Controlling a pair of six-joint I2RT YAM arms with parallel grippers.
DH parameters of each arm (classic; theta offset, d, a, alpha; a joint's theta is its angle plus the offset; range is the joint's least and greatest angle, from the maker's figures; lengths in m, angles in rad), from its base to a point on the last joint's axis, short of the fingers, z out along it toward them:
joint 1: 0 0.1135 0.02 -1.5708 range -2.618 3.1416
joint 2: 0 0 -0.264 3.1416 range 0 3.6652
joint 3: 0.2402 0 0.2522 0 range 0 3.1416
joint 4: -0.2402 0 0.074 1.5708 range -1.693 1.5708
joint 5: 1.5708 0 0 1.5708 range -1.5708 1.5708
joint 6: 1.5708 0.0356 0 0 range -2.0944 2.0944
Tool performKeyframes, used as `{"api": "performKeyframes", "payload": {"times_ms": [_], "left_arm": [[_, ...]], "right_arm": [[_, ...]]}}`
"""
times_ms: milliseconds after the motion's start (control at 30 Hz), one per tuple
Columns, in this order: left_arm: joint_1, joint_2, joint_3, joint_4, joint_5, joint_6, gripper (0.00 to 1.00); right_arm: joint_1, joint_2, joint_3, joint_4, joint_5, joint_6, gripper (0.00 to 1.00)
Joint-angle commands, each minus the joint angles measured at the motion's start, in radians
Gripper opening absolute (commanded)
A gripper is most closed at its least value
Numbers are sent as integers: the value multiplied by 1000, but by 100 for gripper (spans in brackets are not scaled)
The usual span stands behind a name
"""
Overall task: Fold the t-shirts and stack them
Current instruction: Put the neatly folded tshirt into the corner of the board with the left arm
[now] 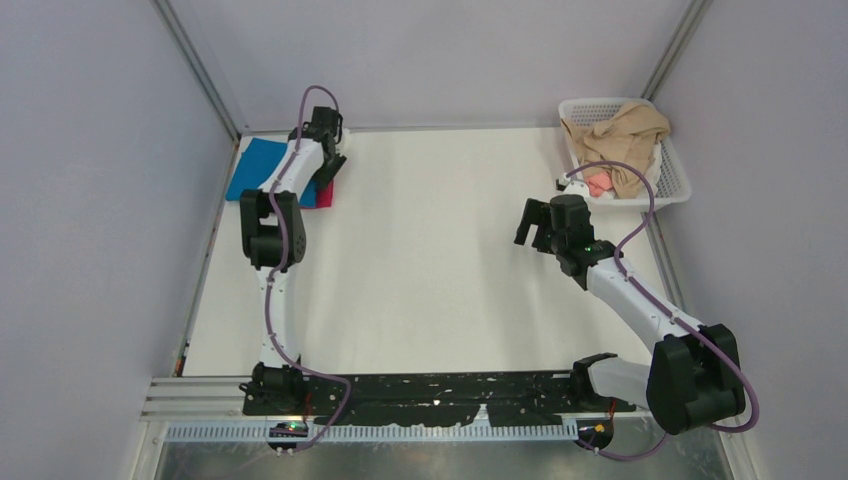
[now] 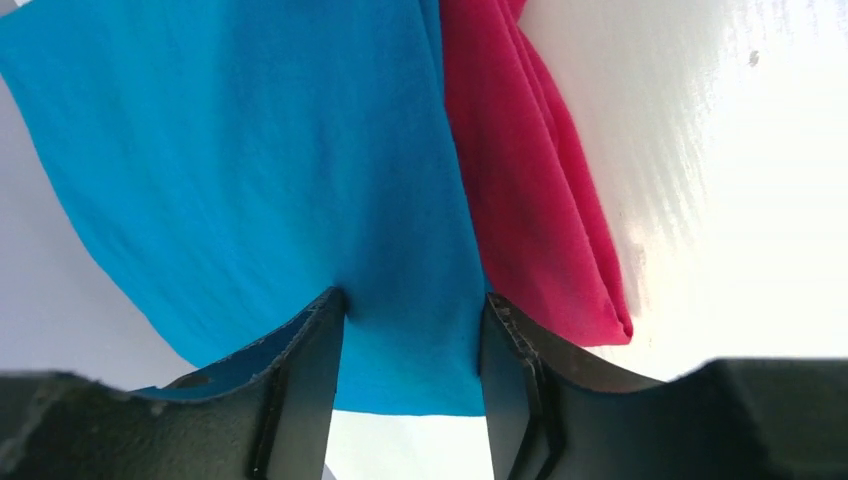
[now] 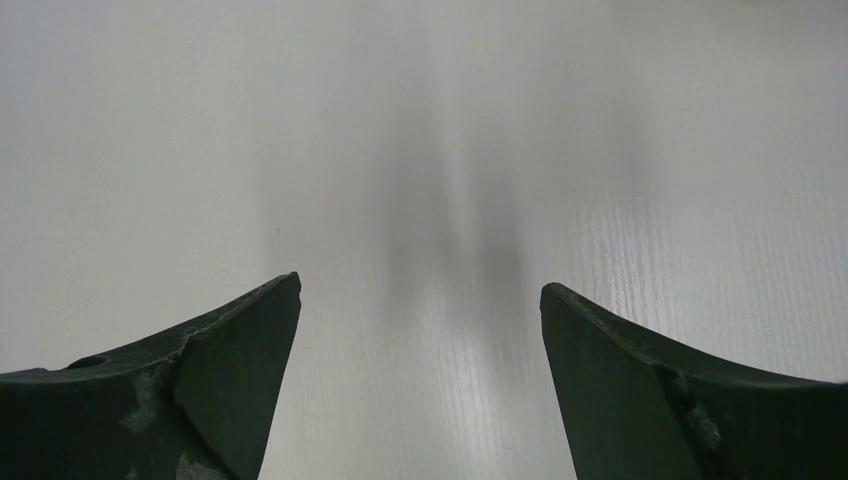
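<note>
Top external: high at the near edge, facing down over the whole tabletop (image 1: 440, 280).
Left wrist: close above the far-left blue shirt (image 2: 250, 160), which the top view shares.
Right wrist: close, facing down at the tabletop, right of middle.

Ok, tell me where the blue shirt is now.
Top view: the blue shirt lies at the far-left corner of the table, overlapping the crimson shirt, beneath the left gripper, jaws open.

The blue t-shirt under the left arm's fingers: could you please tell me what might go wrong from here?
1. The left fingers stand apart with a strip of the blue t-shirt between them; closing or lifting could drag it off the crimson t-shirt.
2. The crimson one sticks out beside the blue, so the stack may end uneven.
</note>
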Motion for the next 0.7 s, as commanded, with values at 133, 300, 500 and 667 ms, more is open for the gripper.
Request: {"api": "performKeyframes", "payload": {"times_ms": [133,300,500,667], "left_arm": [[4,27,25,-3,-60,17,57],[4,30,36,-22,-22,11,38],[4,13,73,-26,1,-33,0],[5,-17,118,-30,-16,-77,0]], "right_arm": [[-2,-1,19,31,27,-15,95],[-1,-7,16,29,31,-14,95],[-2,-7,16,29,37,-16,95],[-1,-11,14,30,37,-17,95]]}}
